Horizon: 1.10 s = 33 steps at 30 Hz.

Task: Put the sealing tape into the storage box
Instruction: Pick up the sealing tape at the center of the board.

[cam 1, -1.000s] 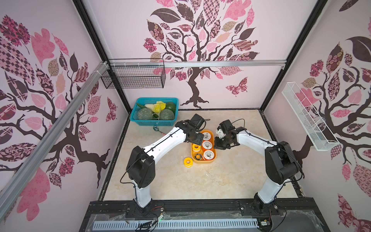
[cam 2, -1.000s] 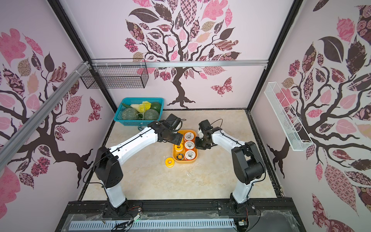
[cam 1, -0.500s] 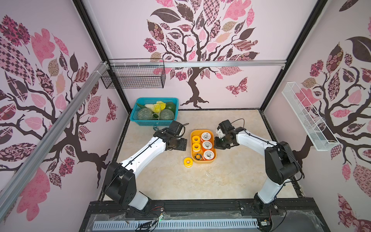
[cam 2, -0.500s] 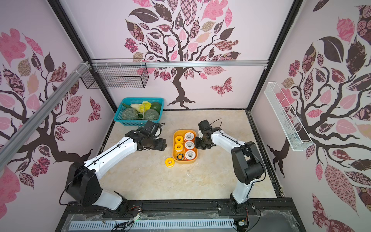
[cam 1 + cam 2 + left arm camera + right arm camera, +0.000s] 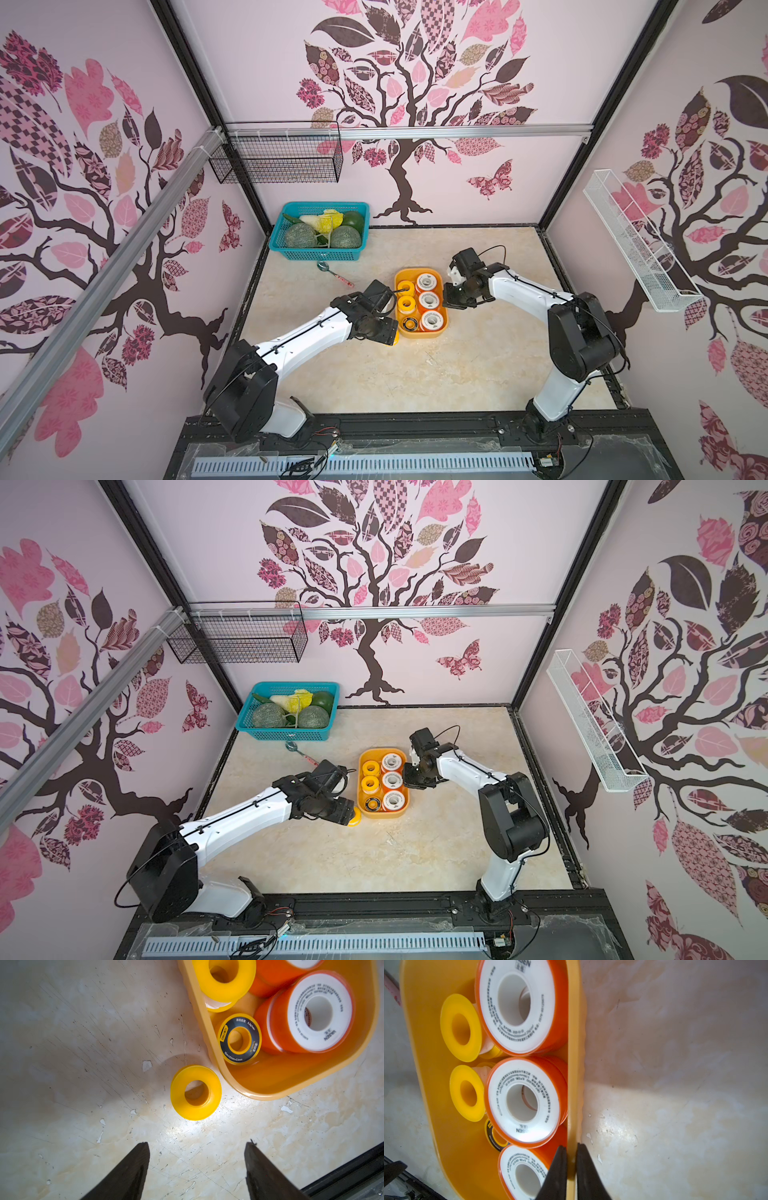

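The storage box (image 5: 419, 335) (image 5: 384, 815) is a shallow orange-yellow tub in mid-floor holding several tape rolls: orange-and-white ones (image 5: 521, 1103), yellow ones (image 5: 467, 1093) and a small black-labelled one (image 5: 239, 1040). One yellow sealing tape roll (image 5: 195, 1093) (image 5: 354, 818) lies flat on the floor just outside the box's near left corner. My left gripper (image 5: 197, 1144) (image 5: 380, 330) hovers over it, open and empty, the roll just ahead of the fingertips. My right gripper (image 5: 572, 1147) (image 5: 451, 299) is shut on the box's right wall (image 5: 572, 1064).
A teal basket (image 5: 316, 254) of vegetables stands at the back left, with a spoon (image 5: 334, 272) on the floor before it. A black wire basket (image 5: 278, 164) hangs on the back wall and a white wire shelf (image 5: 636, 245) on the right wall.
My left arm left the box, swung out to the left, then came back toward the front beside the loose yellow roll, jaws a little wider. The right gripper has kept its hold on the box wall.
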Motion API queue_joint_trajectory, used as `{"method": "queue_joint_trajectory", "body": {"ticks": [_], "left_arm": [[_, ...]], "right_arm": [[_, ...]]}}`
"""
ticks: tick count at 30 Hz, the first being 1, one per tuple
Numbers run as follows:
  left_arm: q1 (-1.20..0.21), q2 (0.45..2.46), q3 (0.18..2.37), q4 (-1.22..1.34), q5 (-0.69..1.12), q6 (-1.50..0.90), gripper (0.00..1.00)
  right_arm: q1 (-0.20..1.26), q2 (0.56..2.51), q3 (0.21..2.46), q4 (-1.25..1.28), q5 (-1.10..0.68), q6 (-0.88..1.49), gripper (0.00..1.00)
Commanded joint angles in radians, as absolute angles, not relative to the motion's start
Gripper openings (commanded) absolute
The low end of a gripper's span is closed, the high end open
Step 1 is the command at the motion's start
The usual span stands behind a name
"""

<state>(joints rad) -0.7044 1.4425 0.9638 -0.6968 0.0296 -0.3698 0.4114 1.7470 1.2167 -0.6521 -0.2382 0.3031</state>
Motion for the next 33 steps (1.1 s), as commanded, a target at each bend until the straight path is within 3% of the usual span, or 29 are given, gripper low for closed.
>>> {"method": "queue_joint_trajectory", "body": {"ticks": [1, 9, 18, 33], "left_arm": [[-0.704, 1.462, 0.936, -0.614, 0.010, -0.395, 0.79], [-0.734, 1.531, 0.926, -0.539, 0.019, -0.324, 0.87], [-0.761, 1.620, 0.972, -0.560, -0.081, -0.292, 0.86], [-0.761, 1.707, 1.016, -0.527, -0.077, -0.269, 0.78]], "right_arm": [[0.410, 1.704, 1.239, -0.651, -0.211, 0.309, 0.14], [0.410, 1.712, 1.240, -0.649, -0.219, 0.309, 0.14], [0.411, 1.710, 1.243, -0.654, -0.217, 0.305, 0.14], [0.411, 1.710, 1.250, -0.662, -0.218, 0.302, 0.15]]}}
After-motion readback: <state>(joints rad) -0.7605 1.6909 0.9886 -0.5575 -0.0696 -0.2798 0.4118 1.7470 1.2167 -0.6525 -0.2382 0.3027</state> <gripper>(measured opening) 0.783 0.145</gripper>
